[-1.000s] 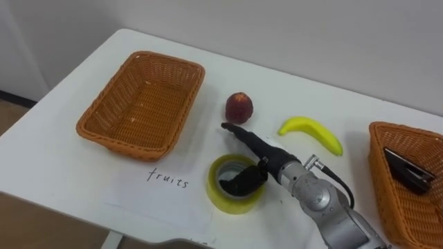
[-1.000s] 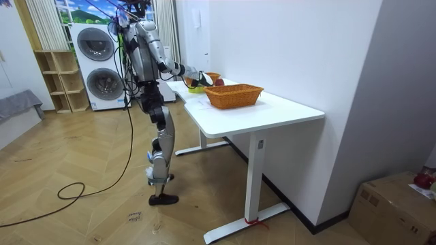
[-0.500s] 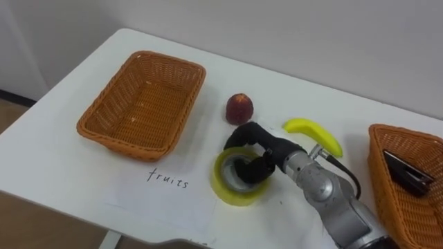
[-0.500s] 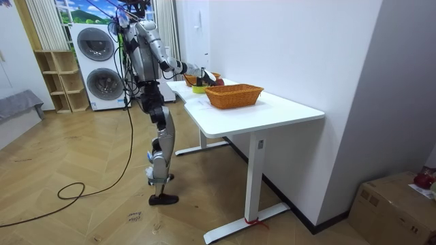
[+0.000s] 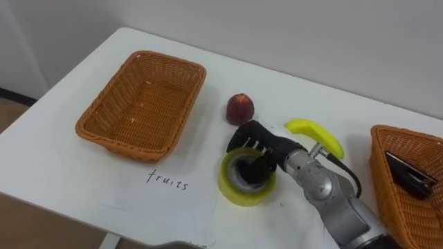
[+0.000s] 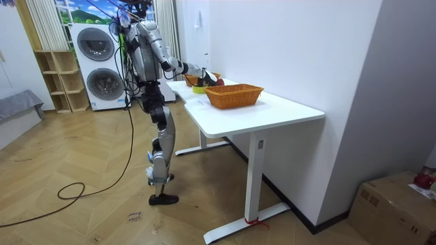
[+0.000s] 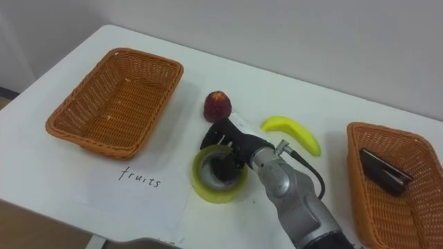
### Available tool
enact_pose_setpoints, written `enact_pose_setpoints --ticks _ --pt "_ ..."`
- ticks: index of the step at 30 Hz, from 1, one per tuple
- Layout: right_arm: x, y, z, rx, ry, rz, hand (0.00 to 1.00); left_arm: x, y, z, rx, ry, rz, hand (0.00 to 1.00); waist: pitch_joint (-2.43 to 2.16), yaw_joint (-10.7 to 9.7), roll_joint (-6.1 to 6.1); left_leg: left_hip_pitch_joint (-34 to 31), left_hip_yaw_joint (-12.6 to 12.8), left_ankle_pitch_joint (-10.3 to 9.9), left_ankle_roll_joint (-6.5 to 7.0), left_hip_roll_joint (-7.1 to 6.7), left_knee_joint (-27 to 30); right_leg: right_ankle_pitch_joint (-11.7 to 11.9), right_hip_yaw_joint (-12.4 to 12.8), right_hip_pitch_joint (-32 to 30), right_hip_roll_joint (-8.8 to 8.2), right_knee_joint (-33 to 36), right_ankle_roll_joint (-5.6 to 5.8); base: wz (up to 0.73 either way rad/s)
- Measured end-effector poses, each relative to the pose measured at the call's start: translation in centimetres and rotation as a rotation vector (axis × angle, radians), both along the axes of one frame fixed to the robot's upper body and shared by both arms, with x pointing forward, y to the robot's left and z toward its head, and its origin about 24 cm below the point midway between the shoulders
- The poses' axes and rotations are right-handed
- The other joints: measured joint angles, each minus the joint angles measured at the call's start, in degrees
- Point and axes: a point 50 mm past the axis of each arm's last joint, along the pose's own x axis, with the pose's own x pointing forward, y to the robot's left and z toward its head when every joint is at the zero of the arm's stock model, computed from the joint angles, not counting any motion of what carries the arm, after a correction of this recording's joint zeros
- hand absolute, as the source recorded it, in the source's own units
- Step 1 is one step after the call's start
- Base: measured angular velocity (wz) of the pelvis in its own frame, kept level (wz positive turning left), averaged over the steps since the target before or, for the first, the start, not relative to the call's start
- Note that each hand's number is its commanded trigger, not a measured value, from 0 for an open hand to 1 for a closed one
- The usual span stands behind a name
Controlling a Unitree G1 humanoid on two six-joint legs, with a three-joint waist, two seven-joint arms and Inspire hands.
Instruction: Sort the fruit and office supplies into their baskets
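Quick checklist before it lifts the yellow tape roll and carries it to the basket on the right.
1. Right hand curled over the tape roll's far rim: ok.
2. Grip firm enough to lift: cannot tell.
3. Roll off the table: not ok, it appears to rest there.
4. Right basket has room beside the black stapler: ok.
5. Way rightward free: cannot tell, the banana lies close beside the wrist.

Found a yellow tape roll (image 5: 239, 197) flat on the tabletop (image 5: 69, 159), red apple (image 5: 240, 108) and banana (image 5: 315, 135) behind; left basket (image 5: 142, 104) empty, right basket (image 5: 384, 180) holding a black stapler (image 5: 408, 173).
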Motion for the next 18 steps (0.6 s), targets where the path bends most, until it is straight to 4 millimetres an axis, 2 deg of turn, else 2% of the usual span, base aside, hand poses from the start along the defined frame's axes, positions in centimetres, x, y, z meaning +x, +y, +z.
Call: enact_pose_setpoints --ticks 11,18 --pt "-0.4 -0.3 -0.2 0.053 0.030 -0.031 1.00 0.0 0.0 0.0 0.010 -0.004 0.002 0.00 0.08 -0.10 0.11 0.15 0.03 -0.01 -0.01 0.00 -0.03 0.00 0.26 0.13 0.03 0.00 0.00 0.00" --pt "-1.4 -0.9 -0.2 0.161 0.053 -0.067 1.00 0.2 0.1 0.1 0.017 -0.035 0.020 0.00 0.33 -1.46 0.72 0.14 0.05 -0.01 0.00 0.00 0.00 0.00 0.52 0.14 0.05 -0.01 0.00 0.00"
